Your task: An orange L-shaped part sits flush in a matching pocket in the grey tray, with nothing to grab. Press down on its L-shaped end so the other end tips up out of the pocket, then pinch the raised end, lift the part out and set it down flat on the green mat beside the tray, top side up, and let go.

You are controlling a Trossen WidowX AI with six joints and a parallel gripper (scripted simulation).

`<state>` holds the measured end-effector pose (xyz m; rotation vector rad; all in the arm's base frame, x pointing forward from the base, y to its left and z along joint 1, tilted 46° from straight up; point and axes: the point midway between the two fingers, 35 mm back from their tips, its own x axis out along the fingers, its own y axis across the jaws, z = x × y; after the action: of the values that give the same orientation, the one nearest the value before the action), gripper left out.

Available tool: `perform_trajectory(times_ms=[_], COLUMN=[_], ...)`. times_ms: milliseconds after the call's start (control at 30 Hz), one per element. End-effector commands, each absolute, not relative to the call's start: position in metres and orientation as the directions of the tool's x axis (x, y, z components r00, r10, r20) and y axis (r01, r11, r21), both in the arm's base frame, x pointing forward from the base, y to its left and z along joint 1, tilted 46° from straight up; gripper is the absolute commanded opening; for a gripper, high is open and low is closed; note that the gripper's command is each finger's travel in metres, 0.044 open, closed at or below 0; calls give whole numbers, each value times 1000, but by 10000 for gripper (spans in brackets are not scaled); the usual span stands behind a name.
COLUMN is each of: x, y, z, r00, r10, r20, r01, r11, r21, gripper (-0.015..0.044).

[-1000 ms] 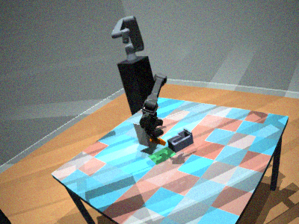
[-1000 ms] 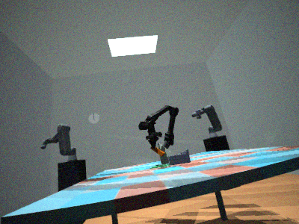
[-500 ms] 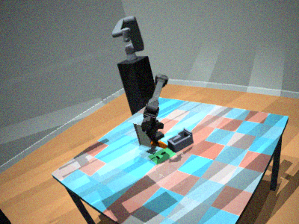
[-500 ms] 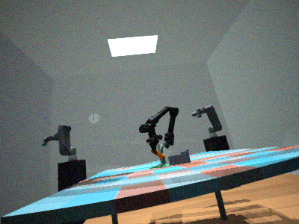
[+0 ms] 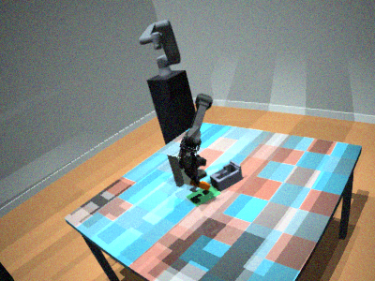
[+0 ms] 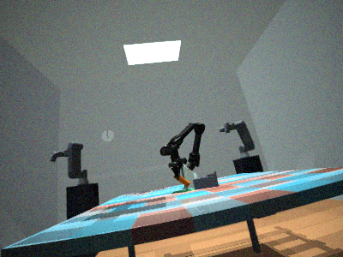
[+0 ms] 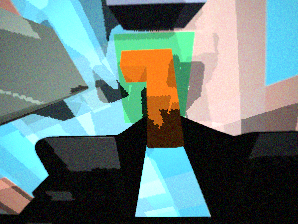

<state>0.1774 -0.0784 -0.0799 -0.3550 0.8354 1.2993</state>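
Note:
The orange L-shaped part [image 5: 202, 185] [image 6: 183, 182] [image 7: 160, 75] is held by its straight end in my gripper [image 5: 193, 181] [image 6: 176, 175] [image 7: 162, 120], which is shut on it. The part slants down in the exterior view, its L-shaped end lowest and close above the green mat [image 5: 214, 192] [image 6: 177, 191] [image 7: 185, 44]. Whether that end touches the mat I cannot tell. The grey tray [image 5: 227, 177] [image 6: 206, 181] [image 7: 152, 16] stands beside the mat, its pocket empty in the top view.
A pale grey upright panel [image 5: 175, 170] [image 7: 40, 67] stands on the table on the other side, close to my gripper and the mat. Other robot arms on dark pedestals [image 5: 171, 100] [image 6: 82, 199] stand beyond the table. The tray's raised end wall sticks up.

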Motion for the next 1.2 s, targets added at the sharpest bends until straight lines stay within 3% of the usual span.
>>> perform_trajectory(times_ms=[0,1133,1167], x=[175,175,175], y=[-70,-64,-64], z=[-85,-92,-92], r00=[29,28,28], r10=[711,708,708], r20=[-702,-706,-706], r01=[-936,-938,-938], r11=[266,263,263], r21=[231,226,226], gripper=[0,0,26])
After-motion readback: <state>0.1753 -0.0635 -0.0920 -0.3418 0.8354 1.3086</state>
